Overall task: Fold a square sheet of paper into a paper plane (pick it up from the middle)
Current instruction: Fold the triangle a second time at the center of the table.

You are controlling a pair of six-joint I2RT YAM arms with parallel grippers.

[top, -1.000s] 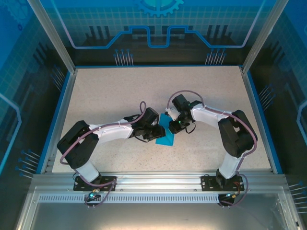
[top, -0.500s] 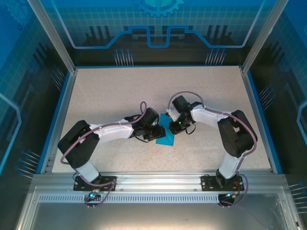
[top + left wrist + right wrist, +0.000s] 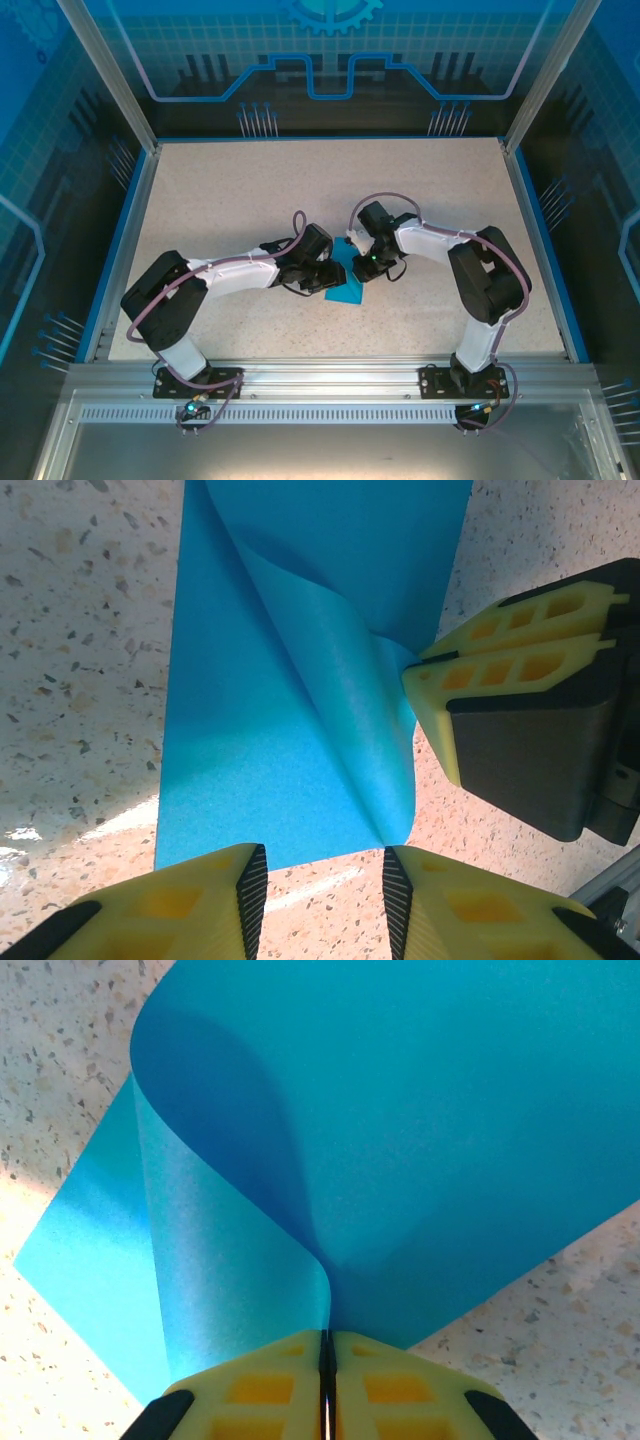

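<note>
The square sheet of paper [image 3: 346, 283] is bright blue and lies at the table's middle, between my two grippers. My right gripper [image 3: 326, 1338] is shut on one edge of the sheet [image 3: 420, 1130] and lifts it, so a flap curls over the flat part. In the left wrist view that flap rises diagonally across the sheet [image 3: 290, 680] towards the right gripper's yellow fingers [image 3: 500, 670]. My left gripper [image 3: 325, 865] stands open at the sheet's near edge. Bare table shows between its pads, and its right fingertip meets the flap's lower corner.
The speckled table [image 3: 230, 200] has a blue raised border [image 3: 128, 230] on its left, right and far sides. A metal rail [image 3: 330, 375] carries both arm bases along the near edge. Both forearms angle inward towards the centre.
The right arm's elbow has swung slightly inward to the left. The sheet and both grippers stay almost where they were.
</note>
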